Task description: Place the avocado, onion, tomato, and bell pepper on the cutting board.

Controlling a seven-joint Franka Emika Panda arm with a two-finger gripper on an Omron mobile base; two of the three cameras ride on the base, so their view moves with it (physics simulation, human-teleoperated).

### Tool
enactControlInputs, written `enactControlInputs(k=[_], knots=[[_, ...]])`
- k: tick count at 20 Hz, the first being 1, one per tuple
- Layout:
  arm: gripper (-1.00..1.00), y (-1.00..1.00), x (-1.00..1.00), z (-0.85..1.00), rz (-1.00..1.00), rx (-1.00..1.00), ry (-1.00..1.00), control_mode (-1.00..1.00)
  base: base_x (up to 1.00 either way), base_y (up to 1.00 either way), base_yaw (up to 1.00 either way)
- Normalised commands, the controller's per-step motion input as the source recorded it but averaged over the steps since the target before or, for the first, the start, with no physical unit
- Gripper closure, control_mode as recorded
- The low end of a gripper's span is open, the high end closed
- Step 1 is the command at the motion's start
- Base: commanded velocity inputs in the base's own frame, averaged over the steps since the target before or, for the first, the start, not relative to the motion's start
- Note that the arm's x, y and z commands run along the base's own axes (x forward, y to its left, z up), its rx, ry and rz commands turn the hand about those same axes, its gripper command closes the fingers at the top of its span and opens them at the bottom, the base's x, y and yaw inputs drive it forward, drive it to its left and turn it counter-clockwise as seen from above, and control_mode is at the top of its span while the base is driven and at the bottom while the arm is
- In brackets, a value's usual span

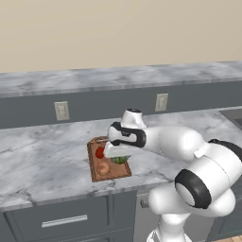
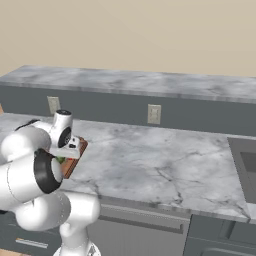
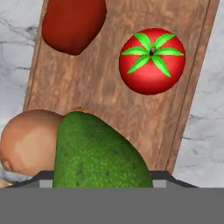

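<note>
Four pieces now sit over the rimmed brown wooden cutting board (image 3: 109,87): deep-red lumpy bell pepper (image 3: 72,24), green-capped bright-red tomato (image 3: 152,62), papery tan onion (image 3: 28,140), and the glossy dark-green avocado (image 3: 98,153) I seemingly grip in my pincer (image 1: 115,152), low for release.

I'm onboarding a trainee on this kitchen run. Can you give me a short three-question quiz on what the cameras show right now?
1. True or false: the tomato lies on the cutting board.
2. Multiple choice: in the hand view, which item sits nearest the camera? A) bell pepper B) avocado C) tomato
3. Fill in: in the hand view, the round tan item right beside the avocado is the ____.

Key
1. True; it rests on the wood near one long rim.
2. B; the avocado is large at the bottom of that view.
3. onion.
</note>
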Motion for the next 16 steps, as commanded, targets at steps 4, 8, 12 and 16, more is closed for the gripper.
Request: enactControlInputs(k=[4,8,12,16], knots=[[1.00,0.09,0.16,-0.38,0.00,0.00,0.01,-1.00,0.00,0.00,0.00],[1.00,0.16,0.17,-0.37,0.00,0.00,0.02,-1.00,0.00,0.00,0.00],[1.00,0.06,0.11,-0.35,0.00,0.00,0.01,-1.00,0.00,0.00,0.00],[1.00,0.09,0.11,-0.40,0.00,0.00,0.03,-1.00,0.00,0.00,0.00]])
